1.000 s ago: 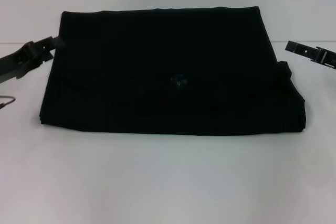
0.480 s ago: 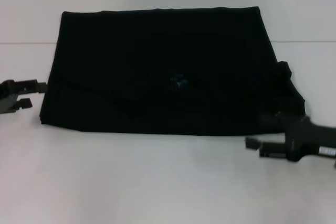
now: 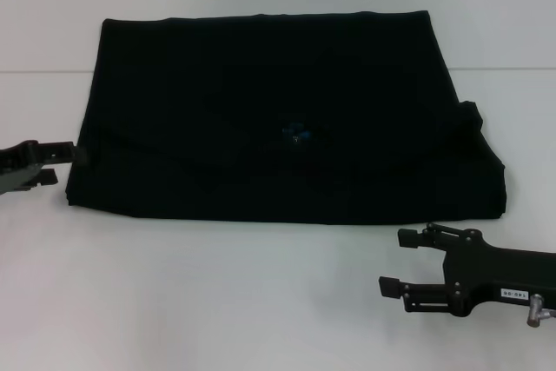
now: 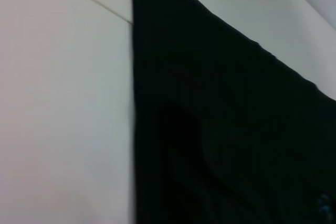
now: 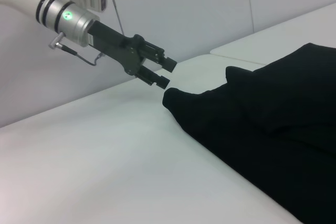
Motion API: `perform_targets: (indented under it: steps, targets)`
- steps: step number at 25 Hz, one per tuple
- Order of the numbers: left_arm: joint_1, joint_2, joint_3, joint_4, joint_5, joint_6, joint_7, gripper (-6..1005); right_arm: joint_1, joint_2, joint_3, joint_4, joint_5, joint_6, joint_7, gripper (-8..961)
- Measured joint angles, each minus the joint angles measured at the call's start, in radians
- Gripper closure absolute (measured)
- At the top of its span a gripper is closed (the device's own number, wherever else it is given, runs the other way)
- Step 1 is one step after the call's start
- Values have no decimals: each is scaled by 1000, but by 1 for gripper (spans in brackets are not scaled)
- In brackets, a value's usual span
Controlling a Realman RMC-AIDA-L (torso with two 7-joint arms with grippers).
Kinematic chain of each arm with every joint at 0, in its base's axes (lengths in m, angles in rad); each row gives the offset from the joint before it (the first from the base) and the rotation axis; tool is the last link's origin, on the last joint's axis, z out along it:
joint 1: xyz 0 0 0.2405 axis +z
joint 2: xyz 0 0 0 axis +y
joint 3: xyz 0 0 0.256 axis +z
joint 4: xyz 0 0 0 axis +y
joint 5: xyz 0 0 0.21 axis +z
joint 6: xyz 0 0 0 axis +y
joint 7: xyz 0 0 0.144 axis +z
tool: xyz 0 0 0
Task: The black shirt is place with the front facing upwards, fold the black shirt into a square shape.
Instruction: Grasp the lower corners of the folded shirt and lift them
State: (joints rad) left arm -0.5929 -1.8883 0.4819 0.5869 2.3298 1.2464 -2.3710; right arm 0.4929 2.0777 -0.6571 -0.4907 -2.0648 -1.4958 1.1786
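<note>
From my seat, the shirt (image 3: 278,115) lies on the table (image 3: 217,301), left gripper (image 3: 68,165) just beside its left edge, right gripper (image 3: 401,262) in front, near its right corner.

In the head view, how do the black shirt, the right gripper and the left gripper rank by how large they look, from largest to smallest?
1. The black shirt, by far the largest.
2. The right gripper, open, in front of the shirt's near right corner; being nearer the camera makes it look bigger.
3. The left gripper, open, at the shirt's left edge, partly cut off by the picture's edge.
</note>
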Motion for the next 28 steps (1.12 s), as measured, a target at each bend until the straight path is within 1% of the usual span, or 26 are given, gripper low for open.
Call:
perform_targets:
  steps: [7,12,19,25,28]
  targets:
    - [-5,-21,57,-8,1,-59,-2,227,-1,2,-1,1,0,5,3,48]
    - [-7,-29,66,-9,2,-61,-5,226,0,2,-1,1,0,7,6,50]
    - [-12,-31,103,-21,2,-45,-9,227,1,5,-1,1,0,10,6,53]
    - [-17,-30,111,-15,2,-15,-7,233,1,6,-1,1,0,19,8,54]
    - [-18,-27,115,-11,2,-14,-3,286,1,5,-1,1,0,20,8,53]
